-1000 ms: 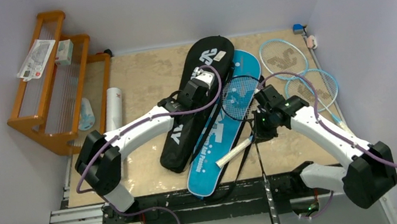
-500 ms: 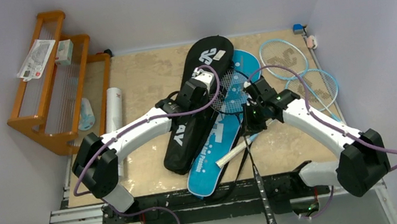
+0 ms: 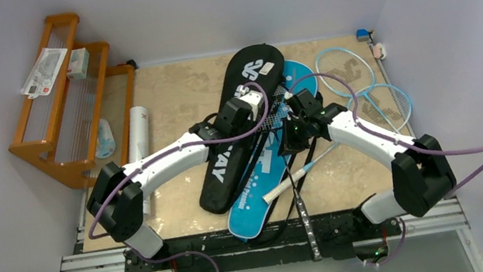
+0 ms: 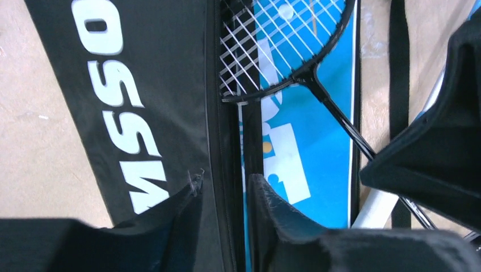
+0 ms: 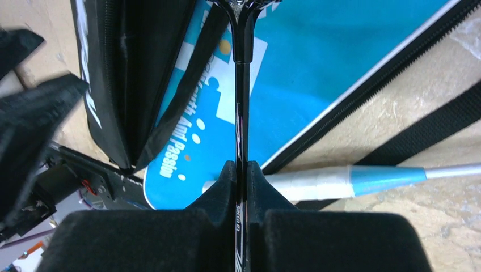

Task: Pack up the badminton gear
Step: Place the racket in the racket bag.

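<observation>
My right gripper (image 3: 290, 144) (image 5: 242, 167) is shut on the thin shaft of the black racket (image 3: 271, 113) (image 5: 241, 113). The racket's head (image 4: 283, 39) lies at the black CROSSWAY cover's (image 3: 253, 65) (image 4: 130, 85) right edge, over the blue SPORT cover (image 3: 254, 192) (image 4: 300, 141) (image 5: 317, 68). My left gripper (image 3: 253, 105) (image 4: 224, 190) pinches the black cover's zipper edge between its fingers. Two light-blue rackets (image 3: 344, 70) lie at the far right. One's white-taped handle (image 3: 282, 186) (image 5: 340, 178) lies across the blue cover. A white tube (image 3: 137, 126) lies at the left.
The orange wooden rack (image 3: 67, 97) stands at the far left with packets on it. A pale packet (image 3: 104, 138) lies in the rack's lower tier. A black strap (image 5: 431, 124) crosses the table. The black racket's handle (image 3: 310, 237) overhangs the near edge.
My right gripper has carried the black racket left and away from me, bringing its head to the black cover's edge by my left gripper. The left gripper has barely moved.
</observation>
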### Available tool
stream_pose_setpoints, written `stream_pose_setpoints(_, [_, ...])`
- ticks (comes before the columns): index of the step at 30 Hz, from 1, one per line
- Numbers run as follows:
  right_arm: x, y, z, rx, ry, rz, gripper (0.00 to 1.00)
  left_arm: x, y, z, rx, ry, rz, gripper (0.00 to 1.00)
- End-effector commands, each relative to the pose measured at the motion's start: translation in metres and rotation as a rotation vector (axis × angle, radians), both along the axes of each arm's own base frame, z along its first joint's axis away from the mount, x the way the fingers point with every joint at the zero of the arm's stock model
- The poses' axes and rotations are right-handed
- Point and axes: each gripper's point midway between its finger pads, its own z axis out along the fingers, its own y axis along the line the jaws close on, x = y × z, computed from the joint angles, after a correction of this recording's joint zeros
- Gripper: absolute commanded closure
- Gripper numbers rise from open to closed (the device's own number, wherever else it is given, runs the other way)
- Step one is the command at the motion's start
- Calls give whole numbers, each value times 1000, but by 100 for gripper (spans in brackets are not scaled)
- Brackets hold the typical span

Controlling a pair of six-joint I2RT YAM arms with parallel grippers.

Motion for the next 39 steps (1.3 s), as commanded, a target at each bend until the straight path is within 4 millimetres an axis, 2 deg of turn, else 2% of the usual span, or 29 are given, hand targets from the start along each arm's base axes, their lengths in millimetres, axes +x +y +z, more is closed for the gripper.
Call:
stream_pose_setpoints(1, [36, 23, 27, 96, -138, -17, 100, -8, 10, 0, 38, -27, 34, 59])
stream_pose_setpoints(2, [37, 24, 26, 100, -137, -20, 100, -7, 17, -5, 73, -40, 62, 50])
stream_pose_setpoints(3, [38, 26, 27, 108, -141, -19, 100, -8, 22, -10, 102, -40, 85, 46])
stream_pose_setpoints(6, [41, 29, 28, 128, -149, -20, 100, -7, 32, -24, 166, -32, 130, 41])
stream_pose_setpoints(10, [42, 33, 32, 152, -159, -18, 100, 0, 38, -31, 212, -61, 178, 34])
stream_pose_setpoints(17, [43, 35, 33, 158, -157, -14, 100, 25, 54, -43, 347, -150, 289, 32])
stream_pose_setpoints(19, [43, 36, 34, 166, -160, -11, 100, 32, 58, -42, 352, -186, 330, 34])
stream_pose_setpoints(22, [45, 36, 33, 169, -173, -13, 100, 37, 58, -35, 278, -209, 347, 42])
stream_pose_setpoints(25, [47, 37, 32, 168, -179, -13, 100, 40, 60, -31, 240, -208, 344, 62])
stream_pose_setpoints(29, [49, 39, 30, 172, -177, -12, 100, 43, 67, -23, 270, -242, 359, 97])
stream_pose_setpoints(31, [50, 39, 30, 174, -179, -13, 100, 41, 66, -14, 241, -259, 340, 100])
stream_pose_setpoints(35, [54, 42, 27, 178, -181, -13, 100, 26, 47, 10, 146, -252, 214, 100])
stream_pose_setpoints(39, [60, 44, 24, 175, -182, -21, 100, 5, 30, 19, 75, -188, 97, 100])
